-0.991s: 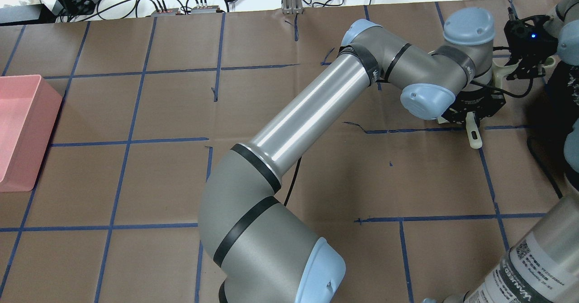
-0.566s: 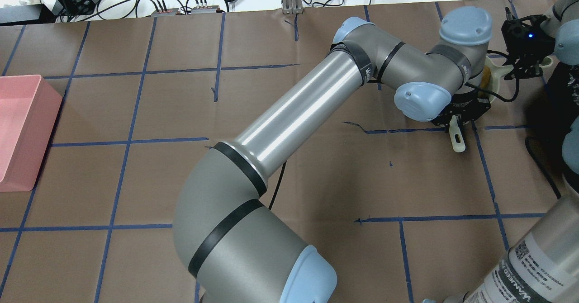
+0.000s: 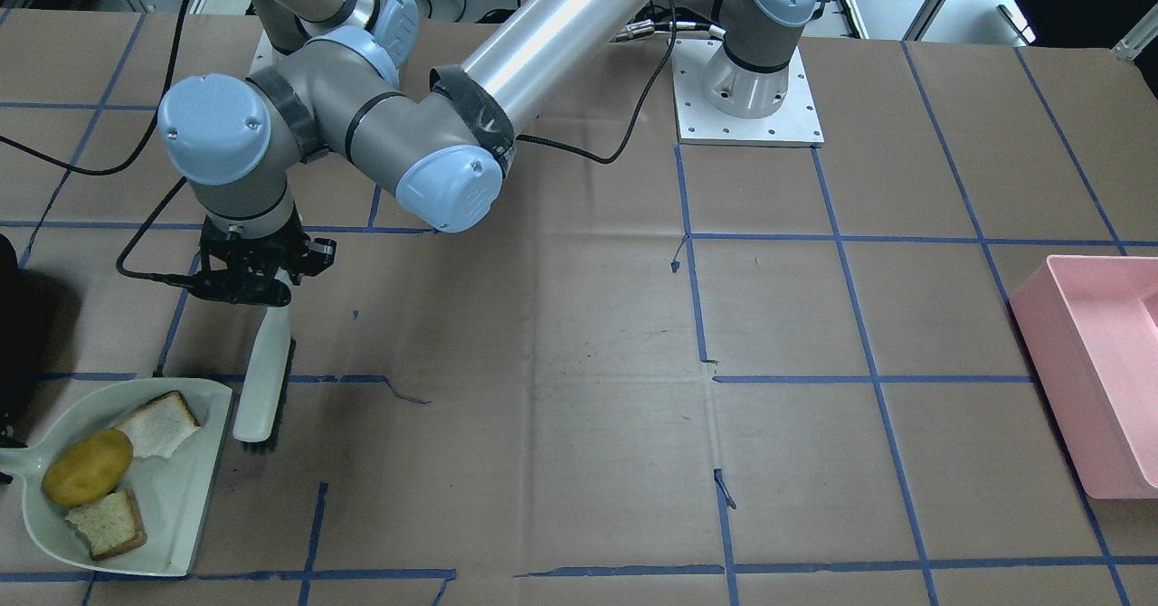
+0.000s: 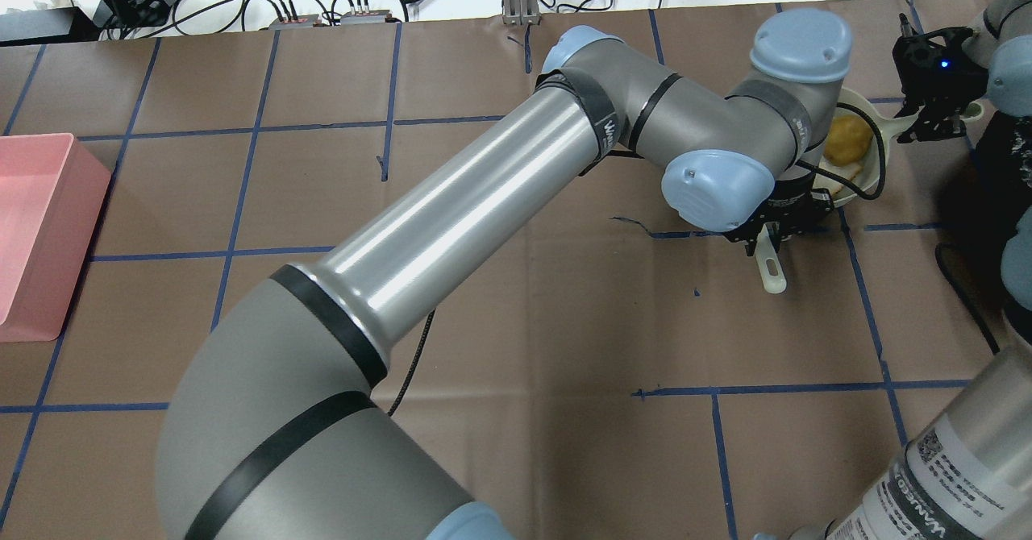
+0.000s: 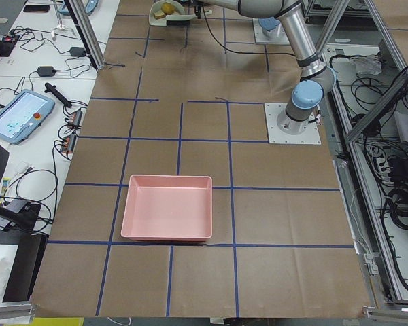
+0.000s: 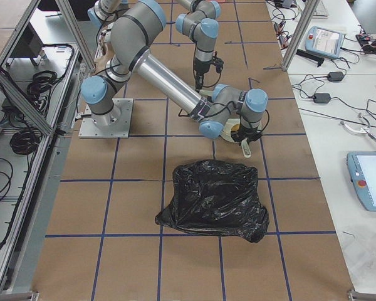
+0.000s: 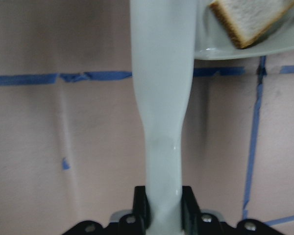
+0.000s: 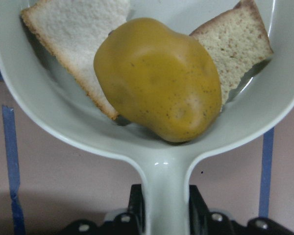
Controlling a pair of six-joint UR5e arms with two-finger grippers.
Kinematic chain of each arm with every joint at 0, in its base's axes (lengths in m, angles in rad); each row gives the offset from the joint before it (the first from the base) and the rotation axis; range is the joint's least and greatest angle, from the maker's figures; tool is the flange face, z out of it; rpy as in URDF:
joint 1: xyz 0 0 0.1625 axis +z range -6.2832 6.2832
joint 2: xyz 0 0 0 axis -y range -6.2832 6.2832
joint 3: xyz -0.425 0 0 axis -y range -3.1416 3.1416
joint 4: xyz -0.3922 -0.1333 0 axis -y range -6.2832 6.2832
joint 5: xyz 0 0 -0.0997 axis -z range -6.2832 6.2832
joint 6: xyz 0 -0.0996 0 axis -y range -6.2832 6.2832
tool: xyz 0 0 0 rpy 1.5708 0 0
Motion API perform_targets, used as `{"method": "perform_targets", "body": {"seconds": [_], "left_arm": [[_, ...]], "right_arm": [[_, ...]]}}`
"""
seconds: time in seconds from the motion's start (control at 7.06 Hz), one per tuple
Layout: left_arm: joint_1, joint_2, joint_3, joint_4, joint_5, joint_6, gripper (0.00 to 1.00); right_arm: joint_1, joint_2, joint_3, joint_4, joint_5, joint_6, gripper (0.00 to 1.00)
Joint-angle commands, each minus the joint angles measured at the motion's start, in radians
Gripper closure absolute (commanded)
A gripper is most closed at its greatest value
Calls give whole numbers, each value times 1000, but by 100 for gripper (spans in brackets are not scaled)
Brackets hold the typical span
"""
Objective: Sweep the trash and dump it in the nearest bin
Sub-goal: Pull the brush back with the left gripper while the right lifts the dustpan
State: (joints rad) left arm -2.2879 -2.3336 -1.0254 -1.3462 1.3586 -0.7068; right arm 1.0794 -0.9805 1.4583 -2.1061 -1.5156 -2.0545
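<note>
The right gripper (image 8: 164, 203) has its fingers (image 8: 136, 205) pinched on the stem of the pale green dustpan (image 8: 49, 122), one on each side of the handle. Just ahead of them, where the handle widens into the bowl, sits the yellow-brown potato-like lump (image 8: 159, 78). It looks firm, smooth and rounded, so it is likely to roll if the pan tips. The two bread pieces (image 8: 73, 34) lie further ahead, one on each side of the lump, the left one partly under it. They look light, soft and easy to crumble. None of this trash wants gripping directly. I judge the handle the right place to hold, with the pan kept level until it is over a bin.

Farther off, the left gripper (image 7: 164, 208) pinches the white brush (image 7: 161, 98) by its handle. The bristle end reaches ahead of those fingers (image 7: 141, 210) to just beside the pan's open edge.

Beyond the right gripper lies the black trash bag (image 6: 216, 200), by my judgement the nearest bin. The pink bin (image 3: 1099, 371) sits well apart, at the table's opposite end.
</note>
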Motion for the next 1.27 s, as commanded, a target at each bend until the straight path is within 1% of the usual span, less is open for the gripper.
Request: {"method": "perform_targets", "body": {"seconds": [0.0, 0.28, 0.57, 0.85, 0.99, 1.13], "left_arm": [[2, 156, -221, -1, 45, -3, 100], [2, 319, -449, 12, 40, -5, 100], [1, 499, -632, 16, 106, -3, 100], [-2, 685, -831, 36, 122, -3, 100], [-1, 767, -926, 77, 157, 1, 100], [-1, 807, -1022, 184, 196, 4, 100]], "right_arm": [[0, -3, -7, 41, 23, 14, 100], [0, -4, -12, 43, 23, 19, 100], [-1, -13, -12, 43, 18, 19, 100], [-1, -24, -13, 41, 9, 25, 100], [-1, -35, -13, 41, 9, 25, 100], [0, -58, -6, 43, 11, 40, 100]]}}
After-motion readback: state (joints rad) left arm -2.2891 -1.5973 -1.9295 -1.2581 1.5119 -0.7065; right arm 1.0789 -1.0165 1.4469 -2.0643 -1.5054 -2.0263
